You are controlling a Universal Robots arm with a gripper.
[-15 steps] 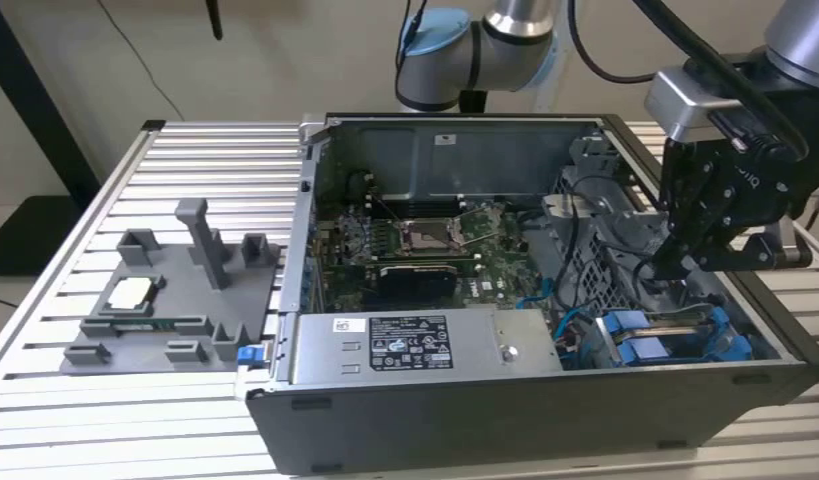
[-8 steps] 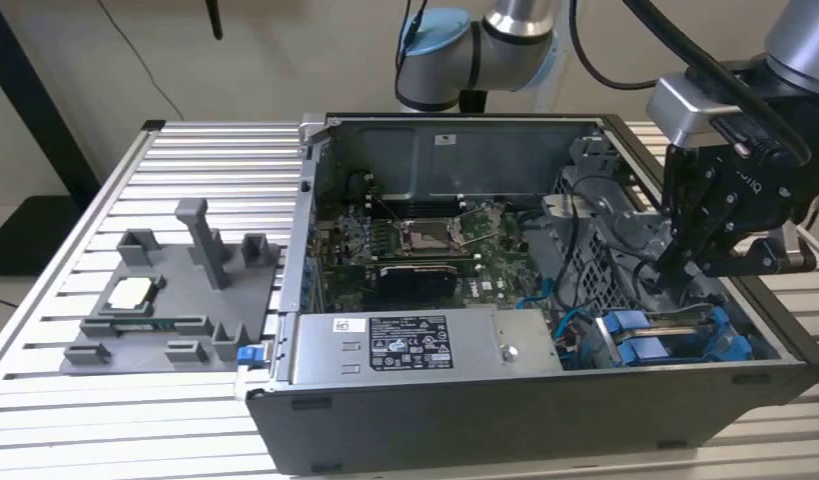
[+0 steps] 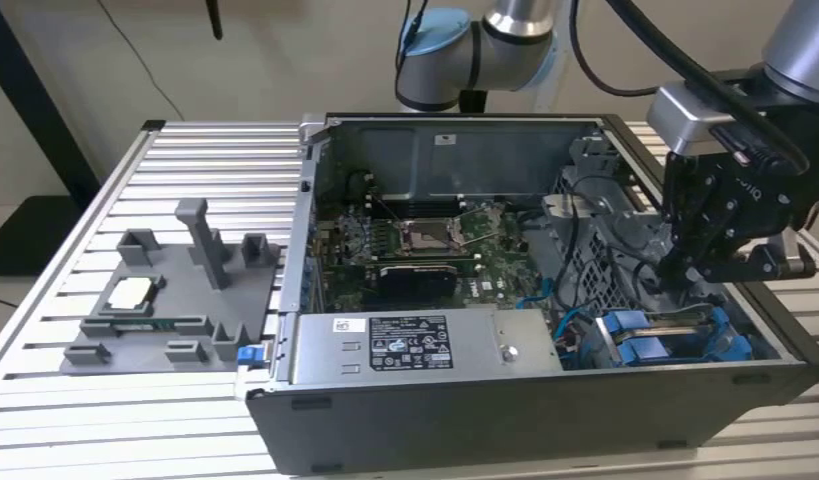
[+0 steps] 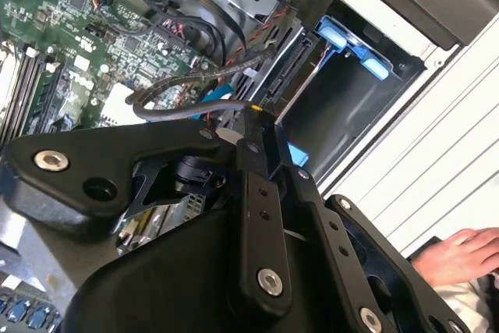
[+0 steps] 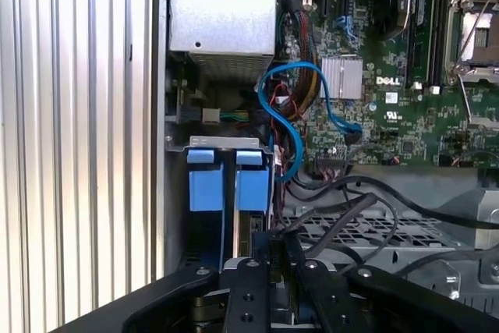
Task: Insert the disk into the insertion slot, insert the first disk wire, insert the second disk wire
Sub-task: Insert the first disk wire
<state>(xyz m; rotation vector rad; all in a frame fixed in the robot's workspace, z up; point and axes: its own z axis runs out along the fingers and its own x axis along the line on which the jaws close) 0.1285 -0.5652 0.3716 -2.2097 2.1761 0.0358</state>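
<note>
Step in hand, as we judge it: the first wire. The disk (image 5: 253, 190) looks done. Its blue carrier stands on edge inside the slot (image 5: 226, 143), just beside a second blue carrier, at the corner of the case (image 3: 543, 405) on the exterior view's right.

In the exterior view the gripper (image 3: 676, 280) is lowered into the case right above that cage. In both wire views it points at the disk end, with a tangle of black leads around it.

The fingers (image 4: 251, 193) look nearly closed, with just a small gap. They seem to pinch the plug end of a black wire (image 4: 187, 108), which loops away toward the board. We read this as a grip on the wire. The plug itself is mostly hidden by the fingers, so we can't tell how it is turned.

Plug not yet seated, as far as we can see. It is near the disk's edge, but we can't tell if it touches.

What this step calls for, in our view: plug square to the disk's port, a straight push, and the loose leads and the blue cable (image 5: 290, 118) kept out of the way.
</note>
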